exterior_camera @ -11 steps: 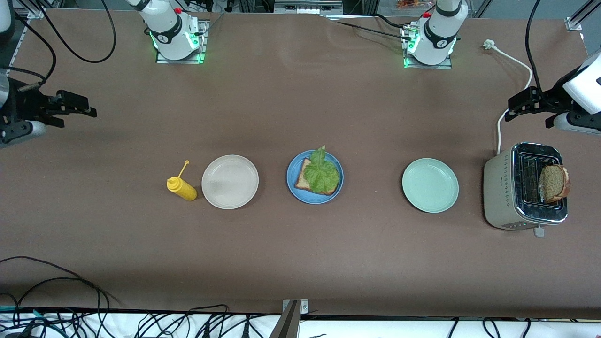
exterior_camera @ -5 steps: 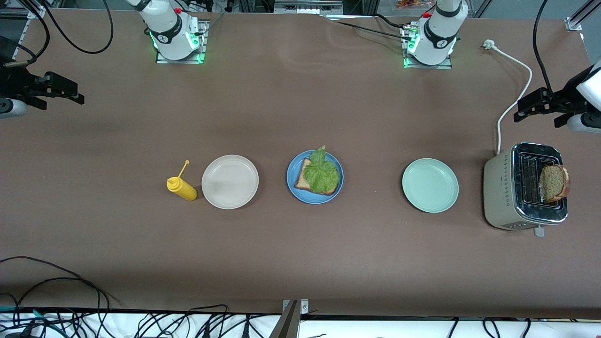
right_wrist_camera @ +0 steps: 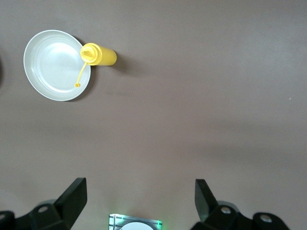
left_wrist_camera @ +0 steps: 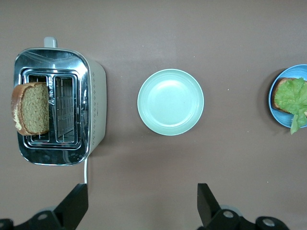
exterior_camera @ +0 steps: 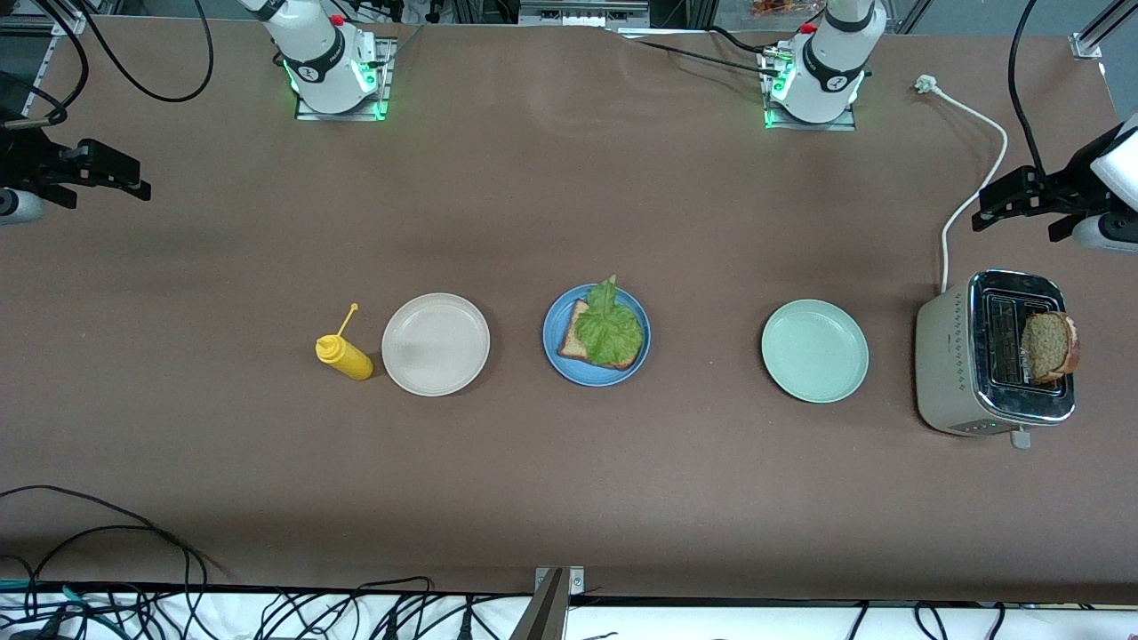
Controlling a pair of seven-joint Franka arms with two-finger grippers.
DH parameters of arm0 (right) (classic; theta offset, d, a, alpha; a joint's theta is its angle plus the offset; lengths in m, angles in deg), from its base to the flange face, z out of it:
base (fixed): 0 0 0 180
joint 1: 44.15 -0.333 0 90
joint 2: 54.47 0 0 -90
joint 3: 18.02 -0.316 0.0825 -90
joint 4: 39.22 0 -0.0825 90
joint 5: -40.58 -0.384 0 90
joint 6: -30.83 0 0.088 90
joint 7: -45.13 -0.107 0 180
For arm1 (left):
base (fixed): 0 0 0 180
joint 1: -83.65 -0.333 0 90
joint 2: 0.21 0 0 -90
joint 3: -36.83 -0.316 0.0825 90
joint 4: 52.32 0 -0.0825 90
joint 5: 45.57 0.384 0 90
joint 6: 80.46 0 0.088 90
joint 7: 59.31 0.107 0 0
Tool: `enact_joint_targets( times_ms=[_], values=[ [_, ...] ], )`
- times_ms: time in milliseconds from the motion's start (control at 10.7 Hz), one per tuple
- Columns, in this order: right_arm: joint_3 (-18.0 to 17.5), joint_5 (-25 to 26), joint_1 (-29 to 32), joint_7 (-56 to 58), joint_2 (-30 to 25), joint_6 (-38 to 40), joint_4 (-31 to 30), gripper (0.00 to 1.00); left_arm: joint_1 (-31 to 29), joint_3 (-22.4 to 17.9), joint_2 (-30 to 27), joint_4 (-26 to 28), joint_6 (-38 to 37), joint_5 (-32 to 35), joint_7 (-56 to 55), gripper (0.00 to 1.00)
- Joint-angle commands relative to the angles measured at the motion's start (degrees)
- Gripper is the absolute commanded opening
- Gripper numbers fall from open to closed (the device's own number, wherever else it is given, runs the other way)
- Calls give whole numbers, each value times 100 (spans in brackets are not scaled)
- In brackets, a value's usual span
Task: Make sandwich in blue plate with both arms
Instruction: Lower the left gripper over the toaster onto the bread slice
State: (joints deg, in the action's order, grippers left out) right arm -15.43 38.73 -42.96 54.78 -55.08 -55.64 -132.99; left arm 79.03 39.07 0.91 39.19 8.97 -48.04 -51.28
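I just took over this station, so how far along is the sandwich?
Done: one bread slice lies on the blue plate with the lettuce leaf on top. In hand: nothing; the left claw hangs open above the table near the toaster, and the right claw is open at its own end. Left: the second slice, standing in the toaster, must top the lettuce.

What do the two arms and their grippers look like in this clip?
Both arms are white and jointed, with black bands, red buttons and green lights at their bases. Black cables run along them. The left gripper and right gripper are black, each with two flat, wedge-shaped fingers on a dark body with grey round fittings.
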Motion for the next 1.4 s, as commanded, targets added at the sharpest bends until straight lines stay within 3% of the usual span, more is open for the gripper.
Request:
enact_joint_targets(
  times_ms=[0,187,373,653,1306],
  values=[
    [-22,141,4,-157,-35,7,78,100,-13,23,-41,-10,-66,98,14,100],
    [-57,387,-13,-166,-53,129,104,100,-13,14,-33,-10,-66,106,22,100],
    [-48,405,-5,-148,-35,209,183,100,5,31,-24,-54,-49,491,31,100],
    [22,414,13,-140,-27,191,342,100,-169,5,64,-54,30,546,92,100],
    [5,519,4,-122,8,217,342,100,-724,5,520,-36,794,643,1242,100]
  ],
)
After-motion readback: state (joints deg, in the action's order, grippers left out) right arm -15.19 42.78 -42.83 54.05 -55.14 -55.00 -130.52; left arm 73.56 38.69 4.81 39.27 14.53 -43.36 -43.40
